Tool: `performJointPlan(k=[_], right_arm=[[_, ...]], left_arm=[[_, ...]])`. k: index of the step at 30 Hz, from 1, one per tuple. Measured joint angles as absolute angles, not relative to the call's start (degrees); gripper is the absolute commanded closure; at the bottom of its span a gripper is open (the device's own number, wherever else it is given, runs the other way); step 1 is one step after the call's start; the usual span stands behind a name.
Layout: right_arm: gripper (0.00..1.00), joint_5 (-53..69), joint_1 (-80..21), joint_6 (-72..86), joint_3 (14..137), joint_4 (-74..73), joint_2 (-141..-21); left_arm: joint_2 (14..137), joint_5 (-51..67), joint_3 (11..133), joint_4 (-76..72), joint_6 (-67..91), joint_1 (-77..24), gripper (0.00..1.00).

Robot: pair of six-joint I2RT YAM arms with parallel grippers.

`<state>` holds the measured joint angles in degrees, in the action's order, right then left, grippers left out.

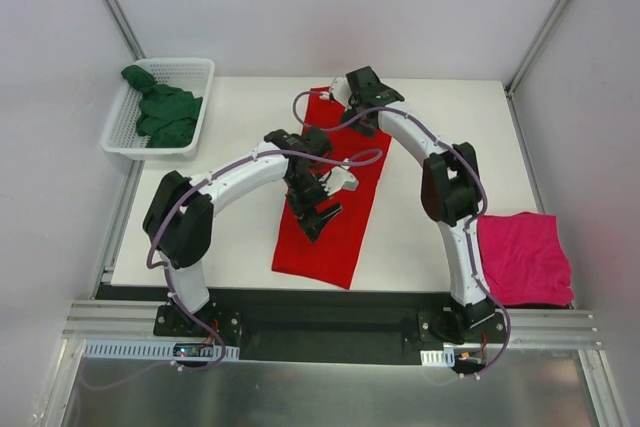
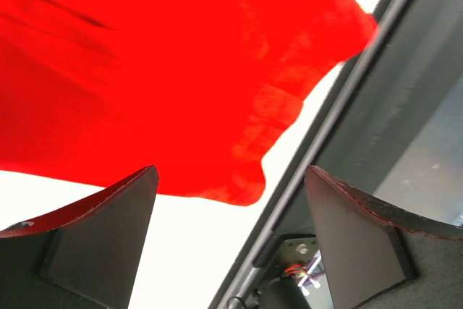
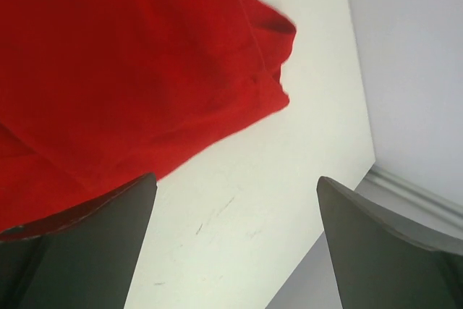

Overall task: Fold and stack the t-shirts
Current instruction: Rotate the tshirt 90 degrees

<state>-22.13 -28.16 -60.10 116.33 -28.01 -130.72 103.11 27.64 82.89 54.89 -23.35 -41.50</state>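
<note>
A bright red t-shirt (image 1: 335, 227) lies as a long strip down the middle of the table. My left gripper (image 1: 316, 217) hovers open over its near half. In the left wrist view the red cloth (image 2: 145, 70) fills the top, and nothing is between the fingers (image 2: 108, 229). My right gripper (image 1: 340, 97) stands open at the shirt's far end. Its wrist view shows the red shirt's edge (image 3: 108, 70) and bare table (image 3: 239, 222) between the fingers. A magenta-pink t-shirt (image 1: 522, 257) lies folded at the near right. A dark green t-shirt (image 1: 162, 112) sits crumpled in the basket.
The white mesh basket (image 1: 180, 63) stands at the table's far left corner. The table (image 1: 240, 117) has white walls at the back and sides. A dark metal rail (image 2: 340, 106) runs along the near edge by the arm bases.
</note>
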Motion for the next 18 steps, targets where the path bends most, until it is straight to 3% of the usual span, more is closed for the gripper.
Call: performJointPlan(k=[18], right_arm=[[0.03, -24.6, -23.1, -61.8, 121.5, -33.7, -140.5]], left_arm=[[113.7, 26.7, 83.5, 51.2, -26.6, -40.0, 0.18]])
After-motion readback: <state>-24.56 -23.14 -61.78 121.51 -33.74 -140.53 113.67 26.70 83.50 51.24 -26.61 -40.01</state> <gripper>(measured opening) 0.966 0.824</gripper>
